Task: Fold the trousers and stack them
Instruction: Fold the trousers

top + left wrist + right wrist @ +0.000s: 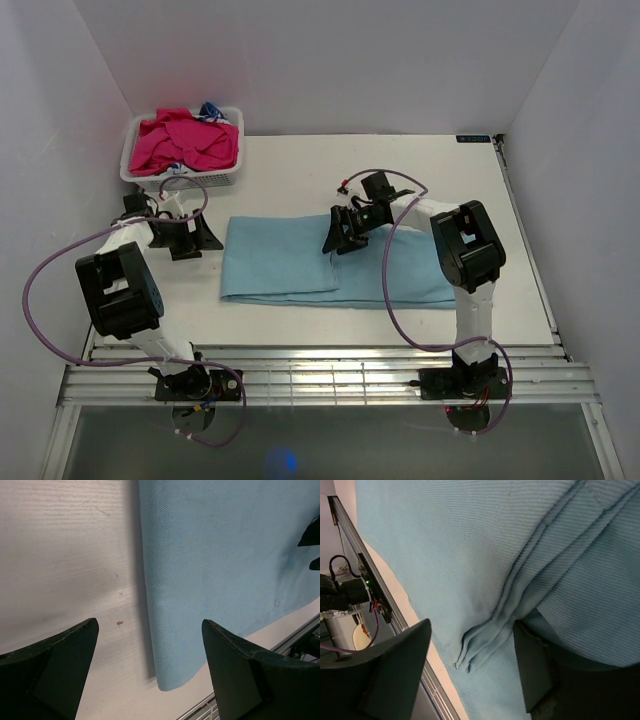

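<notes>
The light blue trousers (290, 265) lie folded flat across the middle of the table. My left gripper (195, 238) sits low at their left end and is open. In the left wrist view the rounded folded edge of the trousers (220, 555) runs down between its fingers (60, 665), with nothing gripped. My right gripper (345, 232) is over the upper middle of the cloth. In its wrist view the jaws stand apart around a ridge of stacked fabric edges (485, 630). Its right finger (532, 670) is partly covered by an upper cloth layer.
A white basket (133, 168) holding magenta garments (185, 140) stands at the back left, just behind the left arm. A slatted metal rail (320, 375) runs along the near table edge. White walls close in both sides and the back.
</notes>
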Robot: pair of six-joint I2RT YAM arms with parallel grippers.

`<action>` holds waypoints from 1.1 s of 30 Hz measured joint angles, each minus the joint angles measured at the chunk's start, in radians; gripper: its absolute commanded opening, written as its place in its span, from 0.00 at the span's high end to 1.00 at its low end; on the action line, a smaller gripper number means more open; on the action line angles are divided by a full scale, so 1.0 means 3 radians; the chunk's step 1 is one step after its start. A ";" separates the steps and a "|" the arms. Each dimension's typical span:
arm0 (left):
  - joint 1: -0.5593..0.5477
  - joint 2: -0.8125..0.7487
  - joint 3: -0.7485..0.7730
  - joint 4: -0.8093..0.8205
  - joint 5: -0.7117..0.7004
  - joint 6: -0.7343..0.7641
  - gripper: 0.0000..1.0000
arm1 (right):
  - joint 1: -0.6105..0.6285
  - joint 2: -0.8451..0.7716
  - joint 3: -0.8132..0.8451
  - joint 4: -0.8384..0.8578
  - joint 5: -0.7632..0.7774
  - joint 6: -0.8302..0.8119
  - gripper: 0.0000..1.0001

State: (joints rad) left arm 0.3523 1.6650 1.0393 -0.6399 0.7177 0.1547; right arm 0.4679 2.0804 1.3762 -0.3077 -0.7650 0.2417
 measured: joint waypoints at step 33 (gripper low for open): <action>0.0000 0.0233 -0.0165 0.0027 0.0158 0.0123 0.13 | 0.0062 -0.0408 -0.0474 -0.0089 -0.0057 0.0256 0.92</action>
State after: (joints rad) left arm 0.3523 1.7348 0.9897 -0.6319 0.7650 0.1917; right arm 0.4866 1.9579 1.2339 -0.3344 -0.7822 0.3183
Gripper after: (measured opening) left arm 0.878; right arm 0.123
